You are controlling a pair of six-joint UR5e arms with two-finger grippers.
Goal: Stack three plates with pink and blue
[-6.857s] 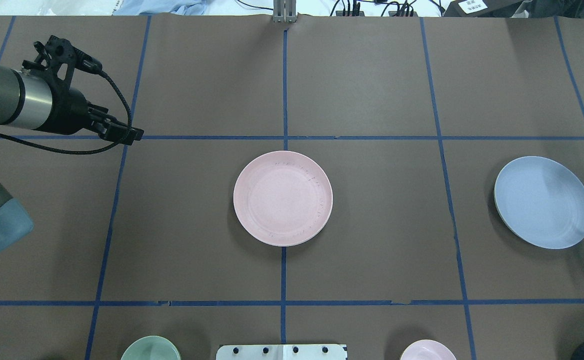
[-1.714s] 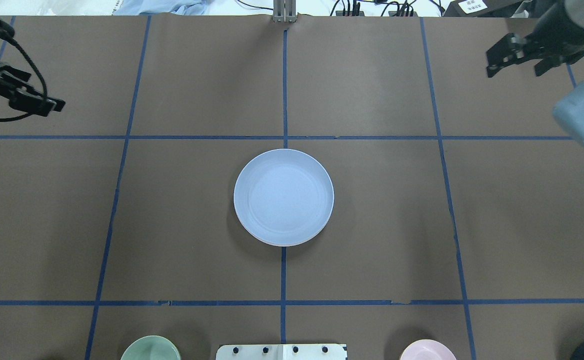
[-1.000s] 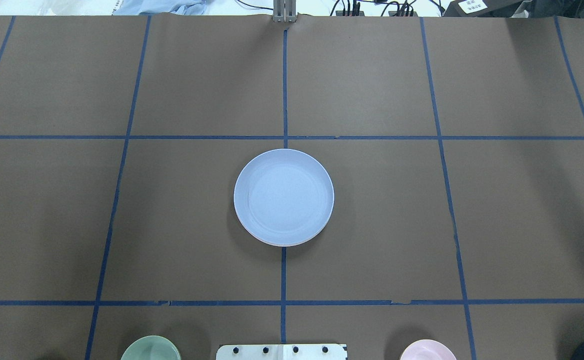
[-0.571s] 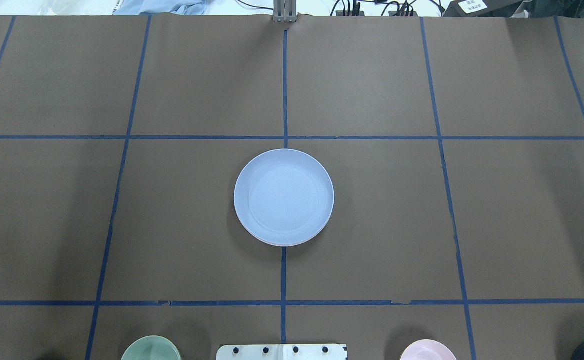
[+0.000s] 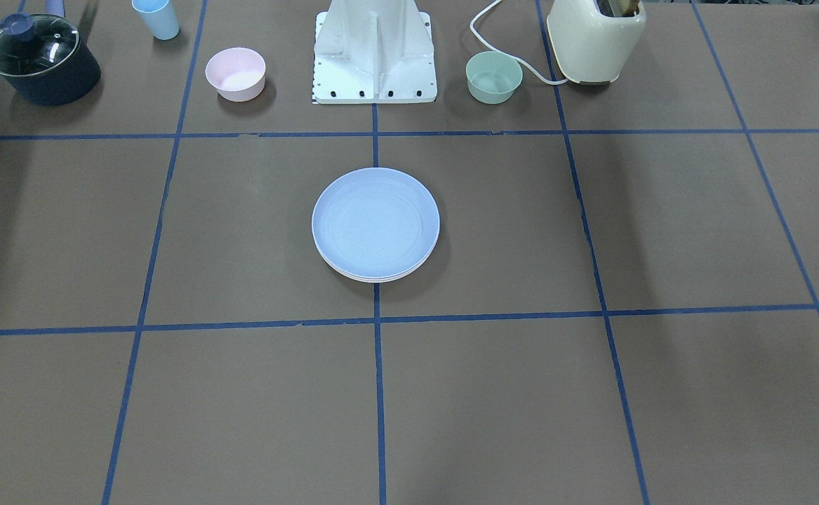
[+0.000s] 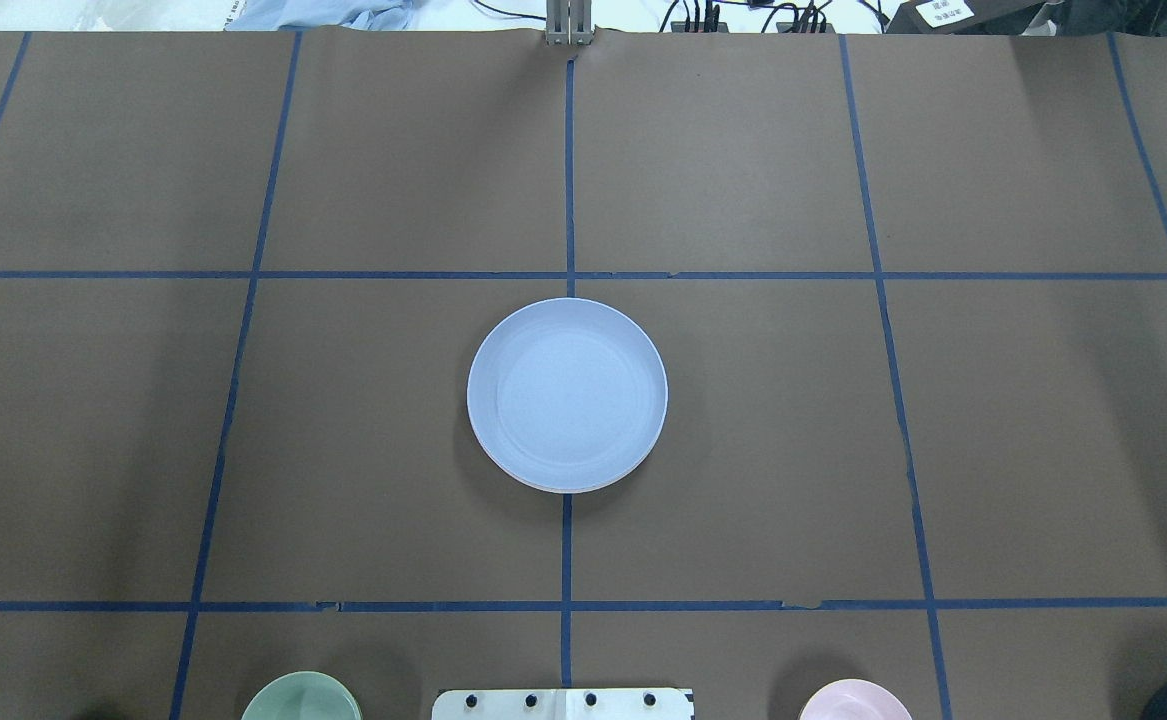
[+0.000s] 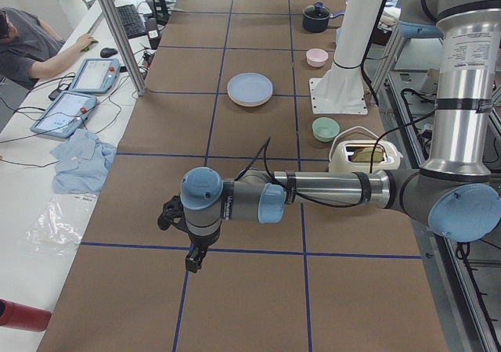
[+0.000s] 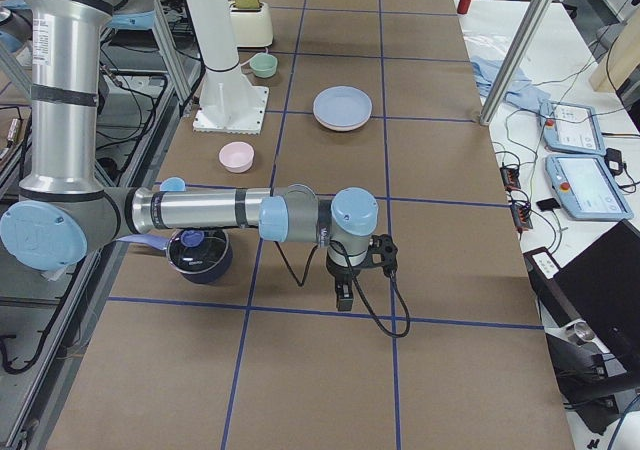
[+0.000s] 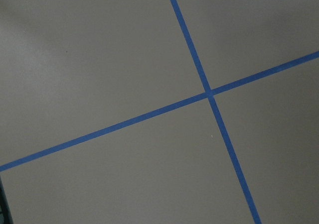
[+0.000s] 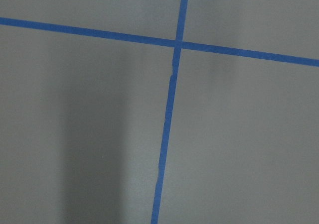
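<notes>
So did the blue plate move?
Yes. The blue plate went left in the overhead view, from beyond the right tape line to the middle tape line.

Beneath your left jaws you have bare brown desk [image 9: 99, 59] with a crossing of blue tape lines [image 9: 209, 92], and the same beneath your right jaws. From either pair, the way inward to the stack of plates [image 6: 567, 395] runs over open desk, with the stack well apart from both. Back along the left arm [image 7: 321, 188], the toaster [image 7: 358, 155] and green bowl [image 7: 326, 128] stand near. Back along the right arm [image 8: 195, 210] sit the pot [image 8: 198, 255], cup [image 8: 172, 183] and pink bowl [image 8: 237, 156].
</notes>
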